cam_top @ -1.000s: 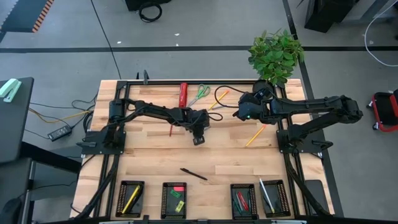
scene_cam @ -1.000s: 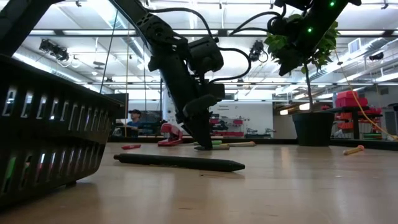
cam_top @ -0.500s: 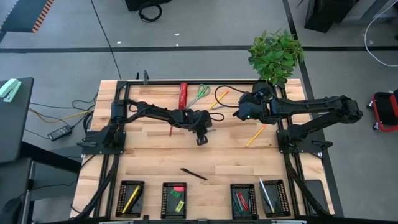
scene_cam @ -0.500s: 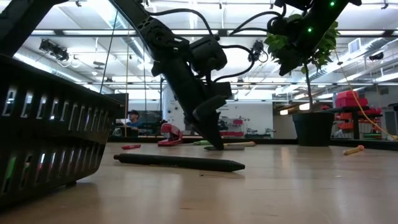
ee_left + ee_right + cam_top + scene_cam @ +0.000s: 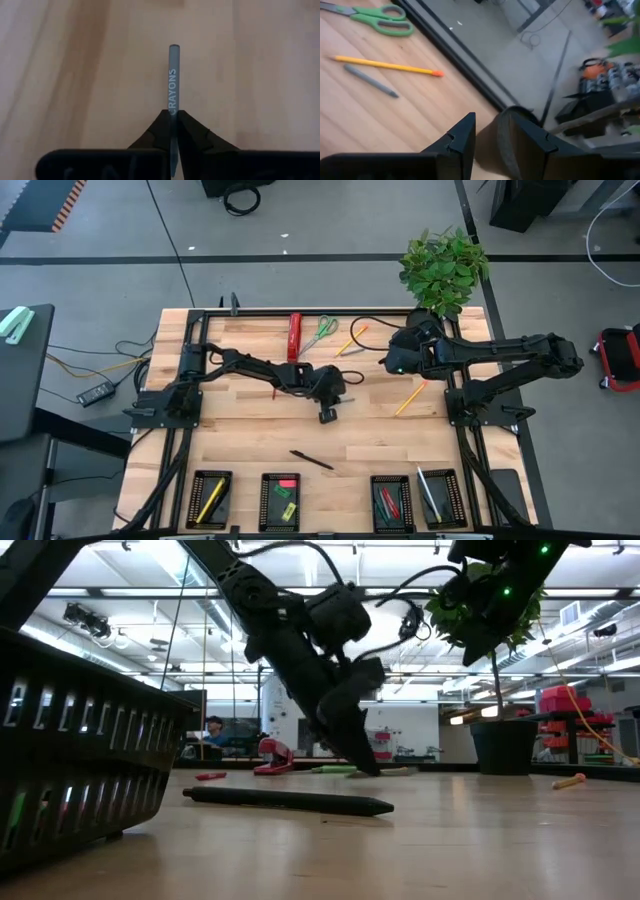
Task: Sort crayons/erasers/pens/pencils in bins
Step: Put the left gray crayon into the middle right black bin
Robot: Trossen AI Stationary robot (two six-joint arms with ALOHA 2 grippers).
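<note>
My left gripper (image 5: 327, 415) is near the table's middle, shut on a grey crayon (image 5: 172, 80) printed "CRAYONS". In the low view it slants down close to the tabletop (image 5: 366, 768). My right gripper (image 5: 487, 135) is open and touches nothing, hovering near the table's far right part (image 5: 390, 360). A black pen (image 5: 312, 460) lies flat on the table, nearer the front edge (image 5: 285, 801). Four black bins (image 5: 210, 498) (image 5: 280, 500) (image 5: 390, 502) (image 5: 437, 498) line the near edge, holding sorted sticks and erasers. My left gripper pinches the grey crayon between its two fingertips (image 5: 161, 125), at a spot just behind the printed word (image 5: 172, 111). The crayon lies along the fingers and sticks out past their tips. I cannot tell whether its free end (image 5: 173, 48) touches the table.
A yellow pencil (image 5: 411, 397) lies on the right part of the table. Green-handled scissors (image 5: 375, 20), a yellow pencil (image 5: 385, 65) and a grey stick (image 5: 371, 80) lie near the far edge, beside a red bar tool (image 5: 294, 332). A potted plant (image 5: 445, 270) stands at the far right corner.
My left gripper has moved toward the table's right and near edges, now shut on the crayon and tipping further over as it went.
</note>
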